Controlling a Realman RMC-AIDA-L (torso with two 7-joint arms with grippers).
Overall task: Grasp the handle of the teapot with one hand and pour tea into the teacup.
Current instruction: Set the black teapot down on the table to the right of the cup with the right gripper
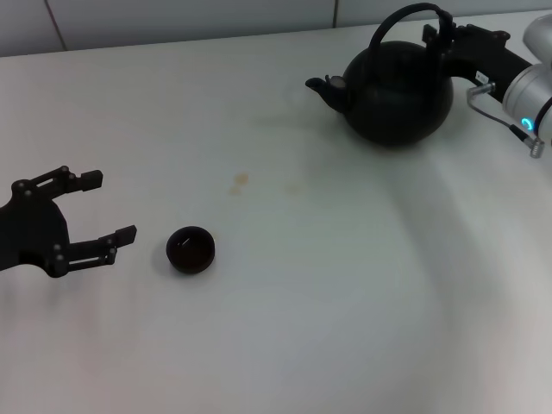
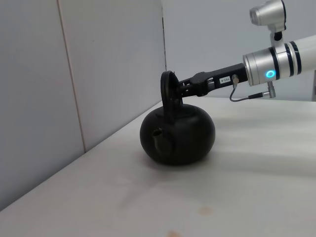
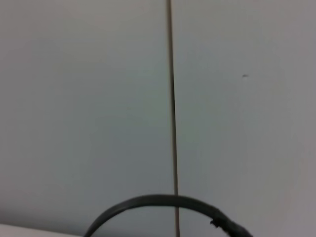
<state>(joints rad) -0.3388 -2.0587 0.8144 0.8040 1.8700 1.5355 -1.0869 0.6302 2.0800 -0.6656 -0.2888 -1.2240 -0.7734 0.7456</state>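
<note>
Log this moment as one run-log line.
right claw: at handle of teapot | teapot: on table | left claw: open beside teacup | pour: over

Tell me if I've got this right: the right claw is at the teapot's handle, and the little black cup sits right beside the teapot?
Not quite. The right gripper is at the handle of the teapot, but the head view shows the teacup far from it, beside the open left gripper.

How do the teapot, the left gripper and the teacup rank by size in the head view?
1. Teapot, clearly largest.
2. Left gripper, though it sits nearer the camera, so its lead over the cup is less sure.
3. Teacup, smallest.
</note>
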